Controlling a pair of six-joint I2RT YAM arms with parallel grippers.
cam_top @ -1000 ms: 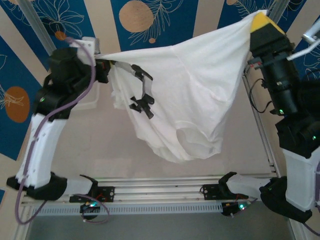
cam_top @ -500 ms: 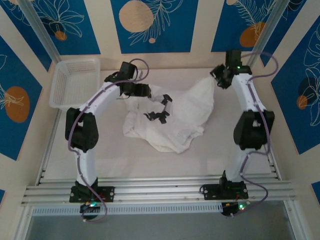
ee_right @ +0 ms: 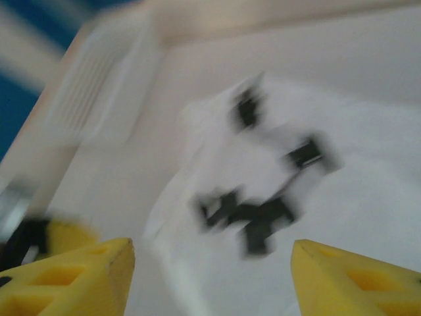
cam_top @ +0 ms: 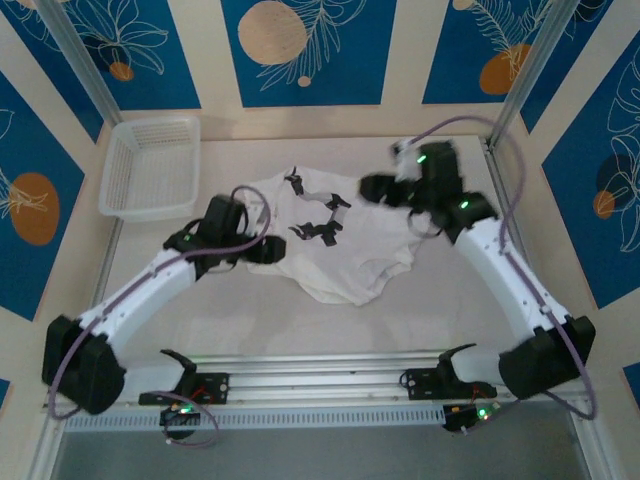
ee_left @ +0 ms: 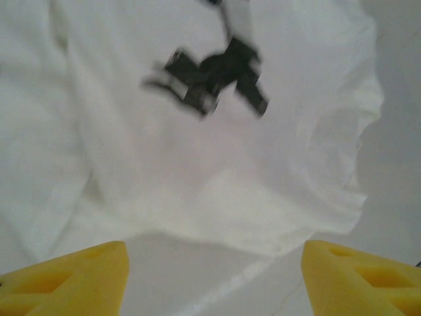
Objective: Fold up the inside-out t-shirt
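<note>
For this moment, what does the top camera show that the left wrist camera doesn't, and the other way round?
Top camera: the basket in the far left corner, and the right claw at the far right edge of the shirt. Left wrist camera: the left claw up close, its yellow fingers spread wide with nothing between them. Shared: the crumpled white shirt and its black marks.

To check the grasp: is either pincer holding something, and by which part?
Nothing is held: left pincer and right pincer are both open near the shirt.
</note>
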